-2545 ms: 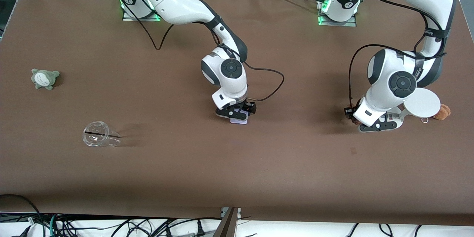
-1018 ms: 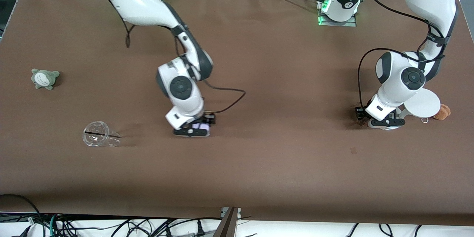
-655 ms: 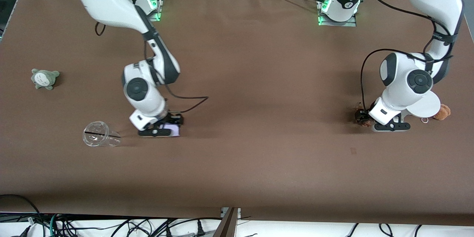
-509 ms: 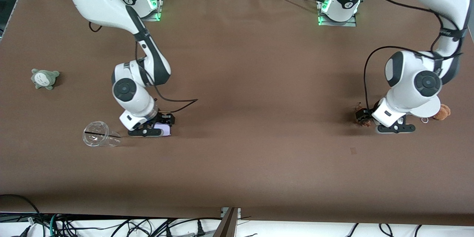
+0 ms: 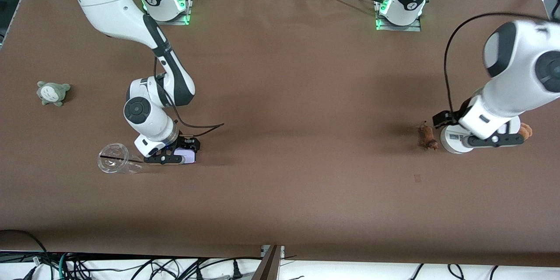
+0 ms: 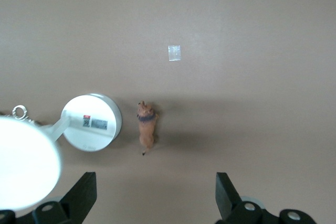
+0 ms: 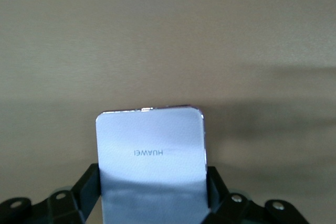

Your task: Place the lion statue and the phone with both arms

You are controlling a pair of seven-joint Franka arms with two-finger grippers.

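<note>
Working, front view: right hand (image 5: pixel 171 158) is gripping the flat pale lavender-white phone (image 5: pixel 185 156) low over the brown counter (image 5: pixel 280 162), just beside the clear plastic cup standing upright.
Lion, front view: tiny orange-brown lion statue (image 5: pixel 426 135) is standing free on the counter, just beside the white round disc stand (image 5: pixel 453 142); left hand (image 5: pixel 494 140) is hanging over that stand.
Left wrist view: left hand's fingers (image 6: pixel 81 195) are spread wide, holding nothing; lion statue (image 6: pixel 146 131) is resting apart from them.
Right wrist view: fingers (image 7: pixel 88 187) are clamping the phone (image 7: pixel 151 166) by its edges.
Advice: right arm should be lowering flat and releasing only once the phone is touching down, clear of the cup.
</note>
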